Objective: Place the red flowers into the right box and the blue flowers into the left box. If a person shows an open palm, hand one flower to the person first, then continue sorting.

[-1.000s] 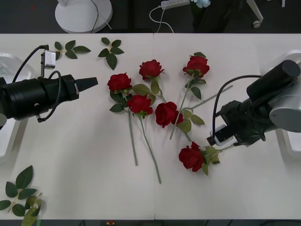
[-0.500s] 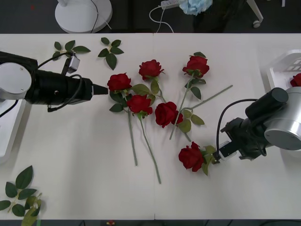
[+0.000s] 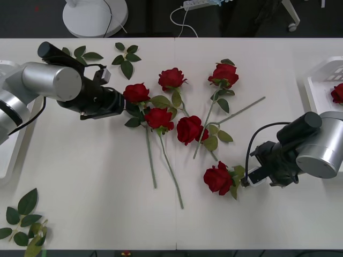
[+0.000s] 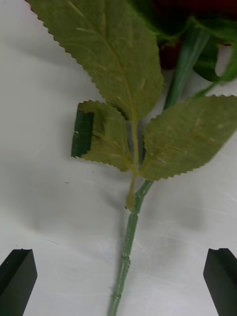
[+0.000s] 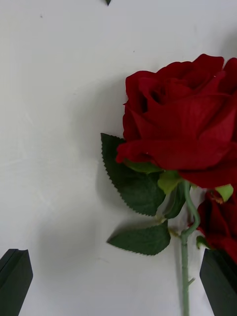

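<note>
Roses dominate the white surface [image 3: 91, 176]: six red flowers [image 3: 188, 129] lie loose across its middle, stems crossing, heads apart from one another except where leaves overlap. A seventh red head [image 3: 337, 93] lies in the right box [image 3: 317, 80], cut by the picture's edge; most of that box is hidden behind the right arm. The left box [image 3: 12, 160] shows as a rim strip at the far left edge, its contents not visible.

Left hand [image 3: 122, 103] sits low over the surface just beside the leftmost rose head [image 3: 136, 92]. In the left wrist view its black fingers [image 5: 15, 281] stand wide apart, with the rose head [image 5: 182, 133], its leaves and upper stem between them, not gripped.

Right hand [image 3: 247, 176] is just beside the leaves of the nearest rose [image 3: 217, 178], low and right of centre. The front view hides its fingertips under the wrist body. In the right wrist view the fingers [image 4: 17, 279] are spread wide, straddling the thin green stem [image 4: 126, 252] without touching it; the bloom is cut off at the frame edge.

Loose leaf sprigs [image 3: 126, 56] lie at the far left of the surface, more at the near left corner [image 3: 21, 219].
</note>
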Controlling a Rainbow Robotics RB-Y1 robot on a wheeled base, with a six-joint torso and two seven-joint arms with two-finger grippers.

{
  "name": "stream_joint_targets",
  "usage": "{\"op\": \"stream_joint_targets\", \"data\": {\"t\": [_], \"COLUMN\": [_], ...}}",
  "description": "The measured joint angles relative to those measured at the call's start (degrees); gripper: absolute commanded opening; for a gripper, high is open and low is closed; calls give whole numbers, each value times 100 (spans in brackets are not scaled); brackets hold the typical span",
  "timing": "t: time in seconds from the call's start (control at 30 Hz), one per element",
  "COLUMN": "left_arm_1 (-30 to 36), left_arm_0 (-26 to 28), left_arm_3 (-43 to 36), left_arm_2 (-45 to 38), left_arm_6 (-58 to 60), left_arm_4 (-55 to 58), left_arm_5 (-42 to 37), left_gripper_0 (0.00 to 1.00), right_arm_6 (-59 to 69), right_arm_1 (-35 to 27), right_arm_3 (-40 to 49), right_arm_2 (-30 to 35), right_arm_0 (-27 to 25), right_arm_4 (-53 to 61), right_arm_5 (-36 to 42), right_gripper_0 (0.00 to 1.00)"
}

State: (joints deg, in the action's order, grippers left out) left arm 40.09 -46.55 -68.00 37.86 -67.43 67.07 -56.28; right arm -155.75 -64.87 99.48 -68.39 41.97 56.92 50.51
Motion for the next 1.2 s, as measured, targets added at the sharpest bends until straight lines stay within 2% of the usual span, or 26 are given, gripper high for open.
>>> {"op": "stream_joint_targets", "data": {"t": [0.53,0.87,0.93,1.0,1.03,1.13,1.2], "left_arm_1": [-1217,-1519,-1546,-1564,-1571,-1597,-1639], "left_arm_0": [-548,-699,-719,-730,-732,-740,-750], "left_arm_3": [1171,1264,1264,1264,1264,1261,1260], "left_arm_2": [107,283,331,366,389,448,459], "left_arm_6": [31,31,31,31,31,31,31], "left_arm_4": [-992,-1910,-2019,-2086,-2127,-2263,-2394], "left_arm_5": [-46,-47,-54,-73,-80,-131,-232], "left_gripper_0": [100,100,100,100,100,100,100], "right_arm_6": [0,0,2,8,12,53,114], "right_arm_1": [376,385,385,385,385,385,385], "right_arm_3": [-332,-334,-356,-396,-404,-406,-406], "right_arm_2": [-35,-35,-51,-112,-151,-235,-253], "right_arm_0": [-9,-32,-53,-58,-58,-58,-58], "right_arm_4": [-216,-398,-471,-519,-536,-591,-593], "right_arm_5": [-275,-324,-394,-527,-556,-584,-584], "right_gripper_0": [100,98,81,57,53,28,17]}}
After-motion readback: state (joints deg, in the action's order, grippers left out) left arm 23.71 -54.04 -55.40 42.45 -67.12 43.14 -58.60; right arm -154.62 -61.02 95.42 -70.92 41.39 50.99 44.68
